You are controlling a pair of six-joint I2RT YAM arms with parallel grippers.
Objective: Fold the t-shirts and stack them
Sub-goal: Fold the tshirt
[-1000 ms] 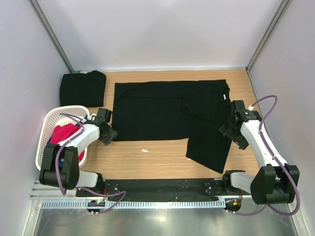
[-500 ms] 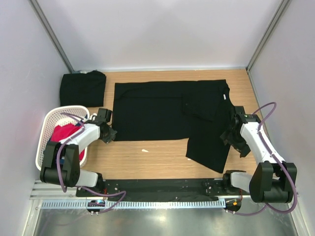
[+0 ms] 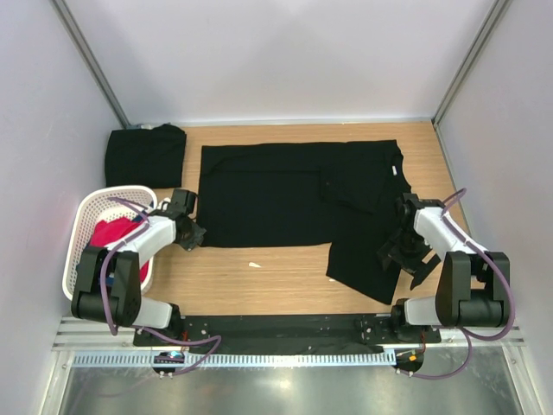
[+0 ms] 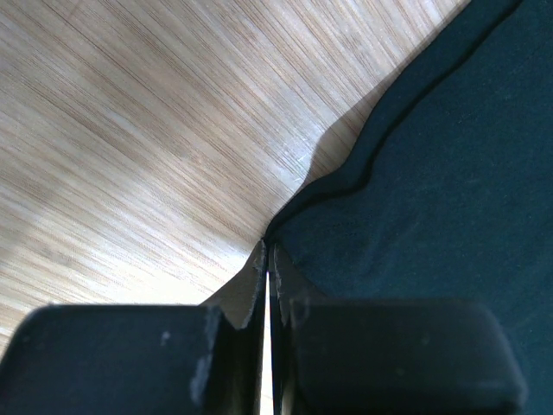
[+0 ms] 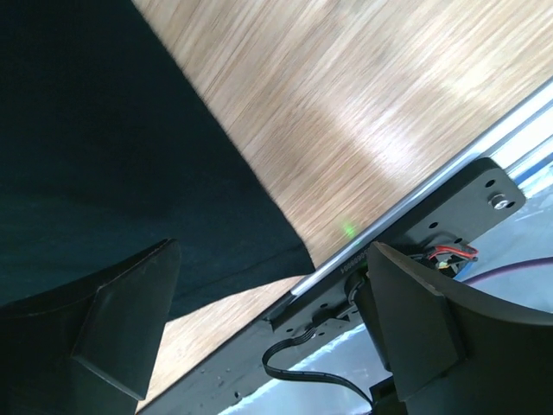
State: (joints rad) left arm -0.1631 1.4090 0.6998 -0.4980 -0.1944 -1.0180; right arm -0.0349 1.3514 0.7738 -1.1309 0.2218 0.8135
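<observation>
here, the spread t-shirt (image 3: 276, 194) lies flat across the middle of the table (image 3: 285, 281), with one gripper at each near corner. the left gripper (image 4: 268, 255) sits at the shirt's near-left corner; its jaws are pressed together on the hem right at that corner, and in the left wrist view the cloth edge runs straight into the fingertips with a shadow under it, so the hem is raised a little off the wood. the right gripper (image 3: 399, 259) hangs over the near-right flap of the same shirt, jaws spread wide and holding nothing; in the right wrist view one finger (image 5: 130, 320) is above black cloth, the other above the table's near rail, with the flap's edge running between them. how much cloth is caught between the left pads is hidden by the fingers. the right arm covers part of the flap from above. black on black makes folds and sleeves hard to trace; a doubled layer shows right of centre. the cloth is plain black, matte, mostly smooth. a second t-shirt, the folded t-shirt (image 3: 145, 156), lies at the far-left corner, well apart from both grippers. a white basket (image 3: 86, 207) with a red-pink garment (image 3: 108, 235) stands beside the left arm.
</observation>
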